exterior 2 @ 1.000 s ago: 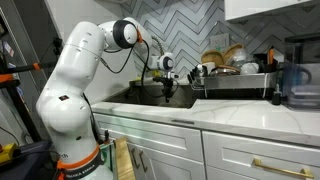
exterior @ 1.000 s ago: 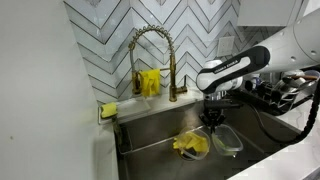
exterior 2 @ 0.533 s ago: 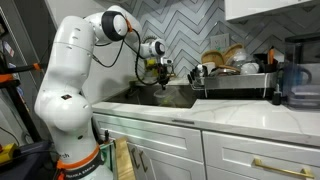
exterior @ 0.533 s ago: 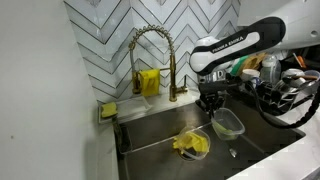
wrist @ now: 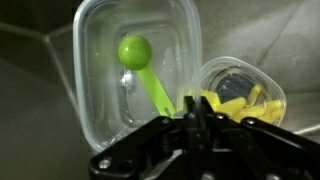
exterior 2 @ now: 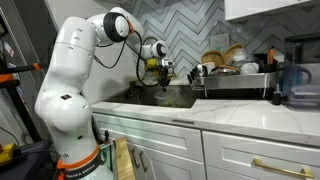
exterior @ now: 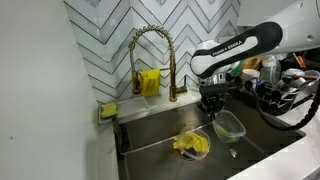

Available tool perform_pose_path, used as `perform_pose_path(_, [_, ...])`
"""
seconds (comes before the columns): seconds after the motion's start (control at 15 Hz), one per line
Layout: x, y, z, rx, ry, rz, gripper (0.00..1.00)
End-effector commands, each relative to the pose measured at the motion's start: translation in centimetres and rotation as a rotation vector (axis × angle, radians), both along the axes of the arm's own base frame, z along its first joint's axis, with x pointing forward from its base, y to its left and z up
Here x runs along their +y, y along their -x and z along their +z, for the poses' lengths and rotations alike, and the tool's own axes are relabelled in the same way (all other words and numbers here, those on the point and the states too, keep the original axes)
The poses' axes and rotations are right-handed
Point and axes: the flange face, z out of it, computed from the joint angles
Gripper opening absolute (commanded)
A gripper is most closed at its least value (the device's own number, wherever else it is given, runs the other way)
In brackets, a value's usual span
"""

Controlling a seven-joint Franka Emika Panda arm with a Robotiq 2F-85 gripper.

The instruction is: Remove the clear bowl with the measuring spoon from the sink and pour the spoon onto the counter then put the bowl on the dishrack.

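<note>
My gripper (exterior: pixel 211 107) hangs over the sink (exterior: pixel 150 130), shut on the rim of the clear bowl (exterior: pixel 229 124), which is lifted off the sink floor and tilts beside the fingers. In the wrist view the gripper (wrist: pixel 196 100) pinches the near edge of the clear bowl (wrist: pixel 105 90). A green measuring spoon (wrist: pixel 137 54) lies inside it. The counter (exterior 2: pixel 250 116) runs along the front. The black dishrack (exterior 2: pixel 235 82) stands on it beside the sink, and the gripper (exterior 2: pixel 163 82) is to its left.
A yellow cloth lump (exterior: pixel 190 145) lies on the sink floor beside the bowl, seen in a round rim (wrist: pixel 240 100) in the wrist view. A gold spring faucet (exterior: pixel 150 45) and a yellow item (exterior: pixel 150 82) stand at the back wall. The dishrack (exterior: pixel 290 95) is crowded with dishes.
The gripper has risen from low in the sink, carrying the clear bowl up with it. In the last half second it barely moved.
</note>
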Motion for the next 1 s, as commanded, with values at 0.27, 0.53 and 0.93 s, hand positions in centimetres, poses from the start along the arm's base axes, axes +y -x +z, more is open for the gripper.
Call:
perform_pose_path(0.27, [-0.6, -1.2, 7.8, -0.098, -0.045, 0.147, 0.02])
perform_pose_path(0.53, [-2.9, -2.3, 14.5, -0.152, -0.100, 0.271, 0.02])
perform_pose_path(0.93, [-5.8, -2.4, 18.9, -0.128, -0.074, 0.279, 0.07])
